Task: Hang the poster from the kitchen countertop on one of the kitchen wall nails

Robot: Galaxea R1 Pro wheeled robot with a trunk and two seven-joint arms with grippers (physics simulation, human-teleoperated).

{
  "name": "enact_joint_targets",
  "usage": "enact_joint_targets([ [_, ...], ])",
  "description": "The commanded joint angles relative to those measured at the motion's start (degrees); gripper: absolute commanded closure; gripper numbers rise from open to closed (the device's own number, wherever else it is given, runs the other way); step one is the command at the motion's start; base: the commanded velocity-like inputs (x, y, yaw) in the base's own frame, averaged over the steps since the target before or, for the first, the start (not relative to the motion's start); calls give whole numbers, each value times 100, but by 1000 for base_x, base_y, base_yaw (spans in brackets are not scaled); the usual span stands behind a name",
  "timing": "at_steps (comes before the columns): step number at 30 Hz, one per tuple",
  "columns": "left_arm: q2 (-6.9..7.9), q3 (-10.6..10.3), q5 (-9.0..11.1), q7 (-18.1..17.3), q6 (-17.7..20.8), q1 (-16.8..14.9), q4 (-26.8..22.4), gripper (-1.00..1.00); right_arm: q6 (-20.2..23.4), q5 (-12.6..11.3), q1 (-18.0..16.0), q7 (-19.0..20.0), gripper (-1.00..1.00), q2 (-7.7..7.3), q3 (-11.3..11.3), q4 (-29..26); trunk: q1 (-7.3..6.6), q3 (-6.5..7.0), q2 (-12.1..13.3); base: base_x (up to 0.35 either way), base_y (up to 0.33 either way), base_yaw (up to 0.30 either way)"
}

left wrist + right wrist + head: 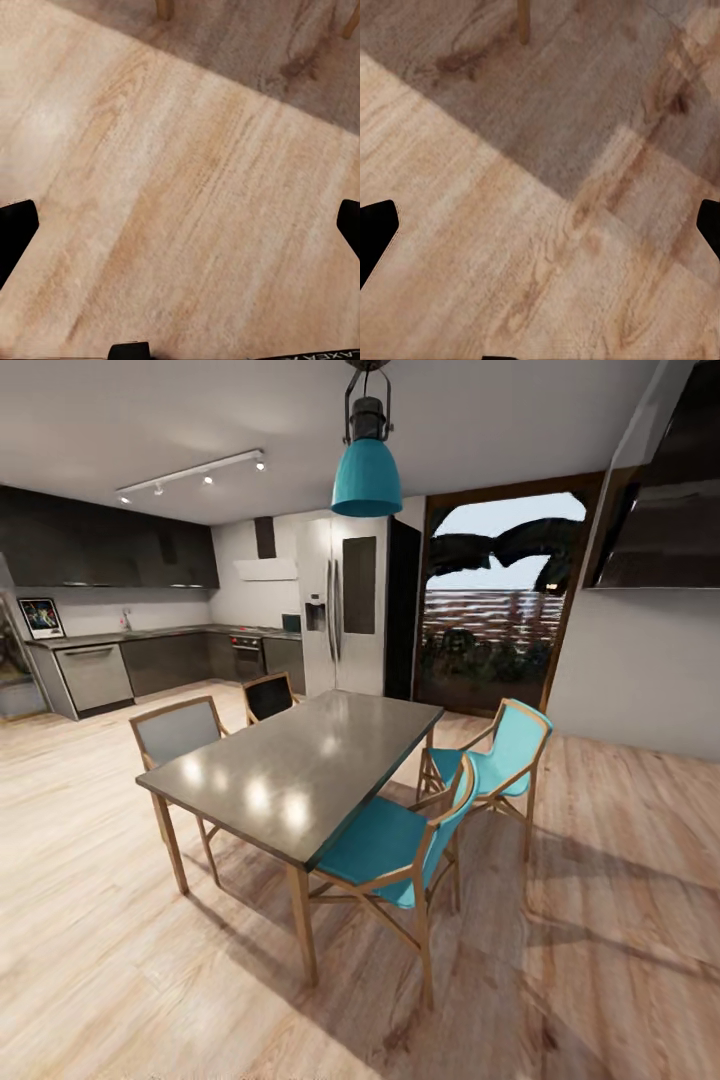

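The poster [41,618] stands upright far off at the left, a black-framed picture leaning against the wall at the end of the kitchen countertop [150,632]. The wall nails are too small to make out from here. My left gripper [180,232] hangs open over bare wooden floor, its black fingertips [15,232] spread wide with nothing between them. My right gripper [540,232] is open in the same way above the floor, near a chair leg [523,21] and its shadow.
A grey dining table [300,770] with wooden chairs, two of them turquoise [390,845], stands right ahead. A teal pendant lamp [367,475] hangs over it. A steel fridge [345,605] and a glass door [500,600] lie behind. Open floor runs left toward the kitchen.
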Motion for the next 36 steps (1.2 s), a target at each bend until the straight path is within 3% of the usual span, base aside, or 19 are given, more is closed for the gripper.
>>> enact_joint_targets([
  [1,-2,13,-52,2,-7,2,-7,-100,-5,54,-4,-50,-100,0,18,7,0,-5,-3,15,1,290],
  [24,3,31,-45,9,-13,3,-7,-100,4,48,-4,-49,-100,1,18,4,0,-5,-3,73,143,221],
  [36,3,35,-45,9,-13,3,-9,-100,2,46,-4,-41,-100,1,18,7,0,-5,-3,181,217,178],
])
